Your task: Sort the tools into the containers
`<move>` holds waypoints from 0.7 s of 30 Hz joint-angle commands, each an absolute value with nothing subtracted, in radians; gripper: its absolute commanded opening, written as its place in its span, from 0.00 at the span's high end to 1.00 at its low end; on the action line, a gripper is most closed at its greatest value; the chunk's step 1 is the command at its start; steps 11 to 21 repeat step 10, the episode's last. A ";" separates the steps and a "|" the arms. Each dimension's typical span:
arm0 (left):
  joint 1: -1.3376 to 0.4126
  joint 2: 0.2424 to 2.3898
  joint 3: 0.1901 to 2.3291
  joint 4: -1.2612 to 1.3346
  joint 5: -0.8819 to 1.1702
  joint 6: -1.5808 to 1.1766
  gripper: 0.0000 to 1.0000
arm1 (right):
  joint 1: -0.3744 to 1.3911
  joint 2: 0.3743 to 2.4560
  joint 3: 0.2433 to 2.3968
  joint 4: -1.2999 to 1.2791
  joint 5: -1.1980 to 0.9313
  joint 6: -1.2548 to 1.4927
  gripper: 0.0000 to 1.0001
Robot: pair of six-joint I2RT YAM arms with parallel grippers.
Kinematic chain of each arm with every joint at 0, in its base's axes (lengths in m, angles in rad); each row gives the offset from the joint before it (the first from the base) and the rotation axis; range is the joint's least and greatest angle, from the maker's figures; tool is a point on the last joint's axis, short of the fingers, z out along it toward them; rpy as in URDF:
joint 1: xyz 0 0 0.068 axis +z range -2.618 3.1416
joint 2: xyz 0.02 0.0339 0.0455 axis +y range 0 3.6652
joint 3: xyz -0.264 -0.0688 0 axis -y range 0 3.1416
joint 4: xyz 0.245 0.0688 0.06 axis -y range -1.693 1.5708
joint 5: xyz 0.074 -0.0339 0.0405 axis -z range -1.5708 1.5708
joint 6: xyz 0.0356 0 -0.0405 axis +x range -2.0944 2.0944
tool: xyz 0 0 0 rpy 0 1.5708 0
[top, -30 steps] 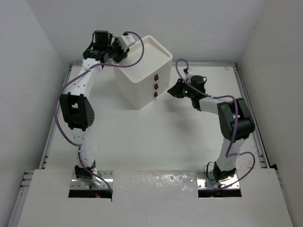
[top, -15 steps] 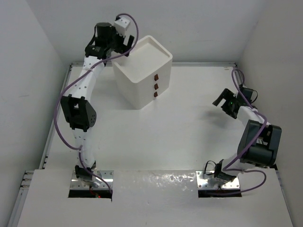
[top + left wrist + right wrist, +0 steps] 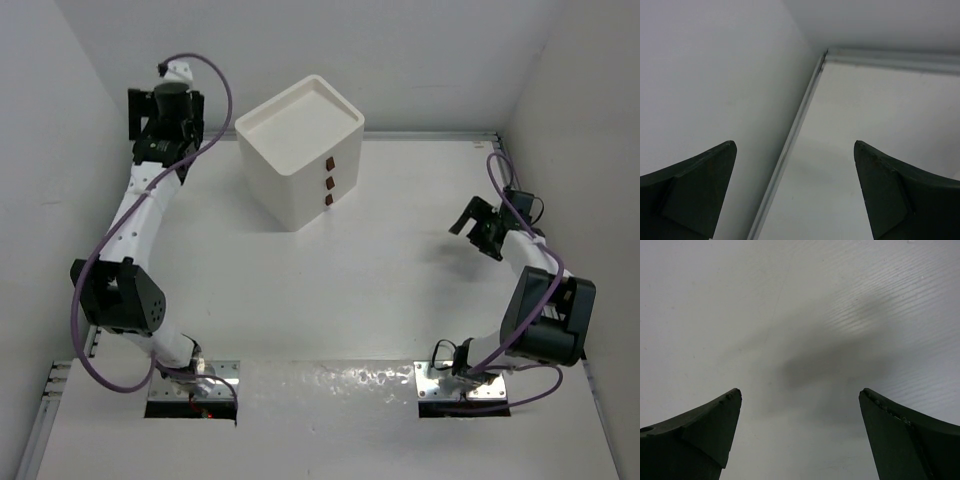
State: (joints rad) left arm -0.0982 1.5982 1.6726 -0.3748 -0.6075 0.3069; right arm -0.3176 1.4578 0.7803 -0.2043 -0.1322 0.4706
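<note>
Three drawers (image 3: 328,183), well apart from both jaws

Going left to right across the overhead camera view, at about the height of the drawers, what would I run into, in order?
left gripper, open → white drawer unit, its three drawers shut → right gripper, open. No tools show in this view.
</note>
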 commanded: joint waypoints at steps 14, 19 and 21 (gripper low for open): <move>-0.086 1.585 1.286 -0.282 -0.615 0.138 0.00 | -0.316 1.271 0.672 -0.112 -0.109 0.400 0.01; -0.086 1.585 1.286 -0.282 -0.615 0.138 0.00 | -0.316 1.271 0.672 -0.112 -0.109 0.400 0.01; -0.086 1.585 1.286 -0.282 -0.615 0.138 0.00 | -0.316 1.271 0.672 -0.112 -0.109 0.400 0.01</move>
